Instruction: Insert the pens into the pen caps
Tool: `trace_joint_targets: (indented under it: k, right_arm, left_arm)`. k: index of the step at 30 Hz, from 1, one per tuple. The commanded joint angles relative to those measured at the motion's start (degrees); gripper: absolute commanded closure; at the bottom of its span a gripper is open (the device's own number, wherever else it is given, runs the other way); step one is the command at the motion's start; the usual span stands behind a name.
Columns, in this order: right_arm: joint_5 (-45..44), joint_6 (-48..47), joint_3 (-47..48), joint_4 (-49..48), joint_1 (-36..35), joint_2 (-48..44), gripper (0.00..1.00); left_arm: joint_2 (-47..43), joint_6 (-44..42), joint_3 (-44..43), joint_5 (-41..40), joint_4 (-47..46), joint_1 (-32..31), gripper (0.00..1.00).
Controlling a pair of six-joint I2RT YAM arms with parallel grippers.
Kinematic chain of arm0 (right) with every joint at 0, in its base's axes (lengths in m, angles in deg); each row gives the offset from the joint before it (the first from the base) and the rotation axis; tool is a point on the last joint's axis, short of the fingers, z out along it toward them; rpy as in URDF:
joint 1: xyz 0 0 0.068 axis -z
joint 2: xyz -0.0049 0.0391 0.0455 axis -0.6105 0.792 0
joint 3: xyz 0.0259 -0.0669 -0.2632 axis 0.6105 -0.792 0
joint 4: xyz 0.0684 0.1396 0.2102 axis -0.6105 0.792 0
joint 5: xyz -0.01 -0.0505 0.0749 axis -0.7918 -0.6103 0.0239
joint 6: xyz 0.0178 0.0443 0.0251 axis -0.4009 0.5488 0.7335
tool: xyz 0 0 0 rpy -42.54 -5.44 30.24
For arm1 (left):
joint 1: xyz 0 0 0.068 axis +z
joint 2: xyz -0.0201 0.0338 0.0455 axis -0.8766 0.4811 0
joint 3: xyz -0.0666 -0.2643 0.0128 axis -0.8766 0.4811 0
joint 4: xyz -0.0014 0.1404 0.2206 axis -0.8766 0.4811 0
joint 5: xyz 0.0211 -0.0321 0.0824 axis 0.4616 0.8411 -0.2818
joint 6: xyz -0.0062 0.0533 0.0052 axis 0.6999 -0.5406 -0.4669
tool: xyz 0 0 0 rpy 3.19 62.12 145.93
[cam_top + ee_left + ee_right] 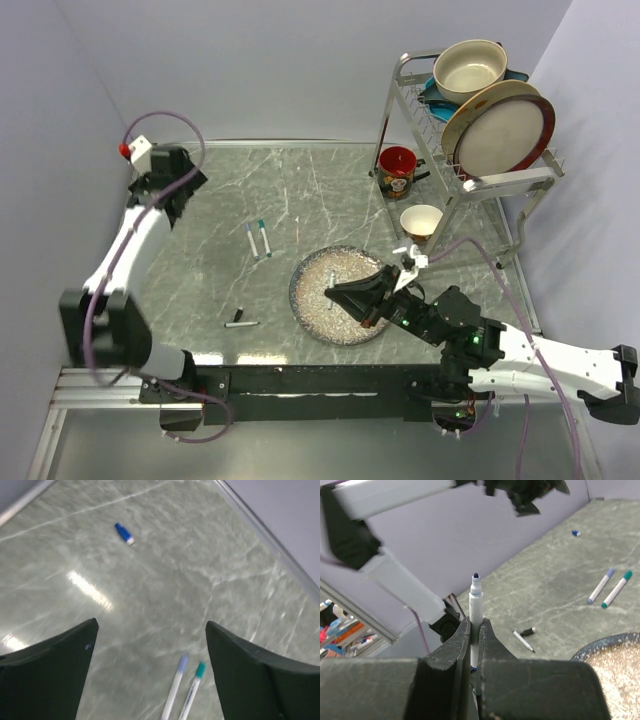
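Low centre of its wrist view, the right gripper (pixel 475 626) has its jaws clamped on an uncapped pen (pixel 476 602) standing tip-up, beside the rim of the speckled plate (pixel 620 675). The left gripper (pixel 152 630), jaws wide apart, hangs over open worktop (pixel 200 555): a blue cap (pixel 124 533) lies alone upper left, and two capped pens (pixel 173 692) lie side by side at the bottom edge.

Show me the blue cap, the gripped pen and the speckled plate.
blue cap (pixel 123 532): left wrist view, its blue body.
gripped pen (pixel 475 609): right wrist view, its white barrel.
speckled plate (pixel 294 291): top external view, its dark rim.
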Motion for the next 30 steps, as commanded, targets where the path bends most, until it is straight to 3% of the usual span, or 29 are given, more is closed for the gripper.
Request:
trace_joint_targets:
  k: [1, 2, 4, 6, 18, 22, 30]
  right_arm:
    - [-0.5, -1.42, -0.9, -0.9, -0.32, -3.84, 1.0]
    - [-0.5, -1.77, -1.51, -1.42, -0.24, -4.29, 1.0]
    - [-0.5, -2.3, -2.22, -2.21, -0.32, -5.08, 1.0]
    - [-0.33, -2.56, -2.66, -2.65, -0.32, -5.43, 1.0]
    - [-1.64, -3.97, -2.66, -1.69, -0.32, -5.87, 1.0]
    - [-2.26, -4.32, -2.74, -1.78, -0.32, -5.44, 1.0]
    - [-1.99, -4.23, -2.48, -2.22, -0.32, -4.55, 1.0]
  left_arm:
    - [8.8, -3.88, -5.57, 22.92, -9.64, 13.55, 0.19]
    - [10.39, -2.92, -5.14, 31.85, -12.29, 17.67, 0.2]
    - [15.48, -3.69, -4.61, 38.68, -19.75, 20.25, 0.22]
    - [21.0, -5.54, -6.88, 41.16, -20.23, 21.57, 0.23]
    - [43.25, -14.77, -25.69, 42.4, -19.36, 21.75, 0.27]
    - [47.22, -16.44, -30.7, 42.93, -17.16, 21.84, 0.27]
    - [50.3, -18.03, -31.67, 46.7, -15.22, 21.84, 0.28]
